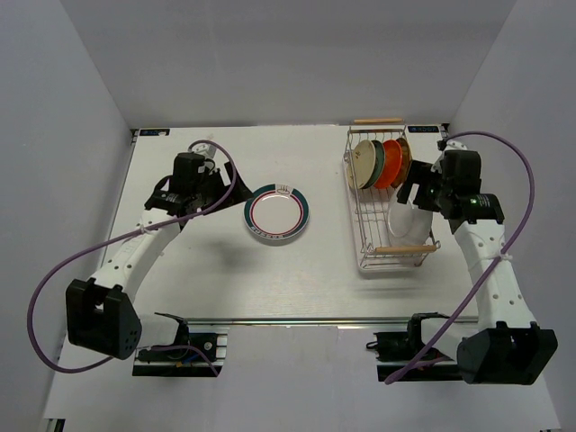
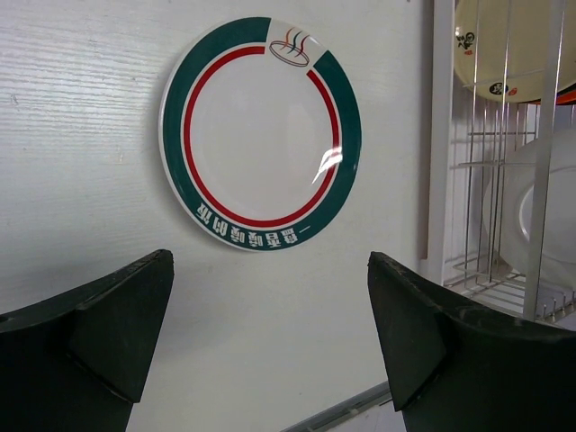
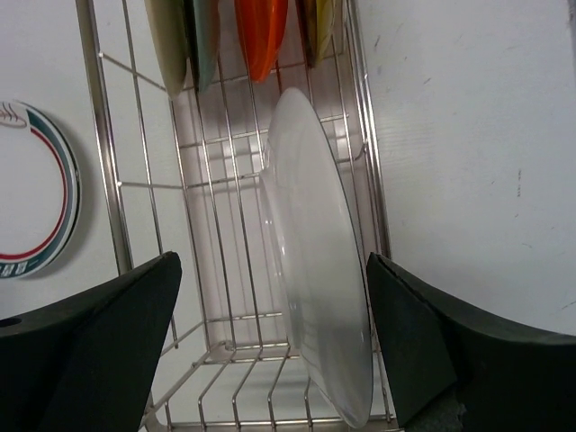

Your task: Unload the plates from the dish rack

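Now your right hand (image 3: 272, 270) stands open astride the white plate (image 3: 315, 297) by the right rim of the rack (image 3: 103, 153); your left hand (image 2: 270, 261) hangs open over the counter (image 2: 81, 135) near the green-rimmed plate (image 2: 261, 135).

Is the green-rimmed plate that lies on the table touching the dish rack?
Apart. The top external view shows a strip of bare table between the green-rimmed plate and the dish rack. The left wrist view shows the same gap.
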You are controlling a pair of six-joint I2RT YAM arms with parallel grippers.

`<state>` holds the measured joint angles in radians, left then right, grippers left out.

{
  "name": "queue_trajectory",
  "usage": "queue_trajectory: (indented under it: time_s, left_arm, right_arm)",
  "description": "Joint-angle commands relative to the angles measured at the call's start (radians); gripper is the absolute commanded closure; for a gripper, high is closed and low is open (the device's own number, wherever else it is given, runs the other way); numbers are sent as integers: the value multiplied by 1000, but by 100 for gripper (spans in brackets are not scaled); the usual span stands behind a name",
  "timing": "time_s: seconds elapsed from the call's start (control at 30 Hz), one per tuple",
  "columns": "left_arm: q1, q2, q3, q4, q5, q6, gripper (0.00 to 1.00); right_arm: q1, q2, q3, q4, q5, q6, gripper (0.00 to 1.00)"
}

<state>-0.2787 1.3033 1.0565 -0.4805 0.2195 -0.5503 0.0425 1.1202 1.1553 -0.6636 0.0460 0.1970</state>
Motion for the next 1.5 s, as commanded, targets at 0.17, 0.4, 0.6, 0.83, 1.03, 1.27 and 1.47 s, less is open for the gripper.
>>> queue_trajectory:
  time_s: [0.17,0.4,0.6,0.83,1.03,1.27,1.47]
  left_arm:
    - [-2,14,5,3,6,-7,2]
    - [-2,31,17,11,14,-5,2]
    - [-2,37,25,28,34,-5,2]
    - [-2,70,45,20,40,6,2]
    - [-2,102,57,30,70,12,2]
    - [-2,106,62,31,75,18,2]
    - [-2,117,72,42,100,13,2]
  right_arm:
    - [-67,-40,-32,39,-224,-22,14]
    - [-115,-19,-51,62,-316,-25,26]
    - [-168,-3,-68,87,-386,-42,55]
    - [-253,23,-104,107,-483,-60,66]
    - [-325,33,-144,174,-603,-54,76]
    - [-405,67,-154,174,-707,-103,84]
    - [-451,67,-157,180,-799,-125,97]
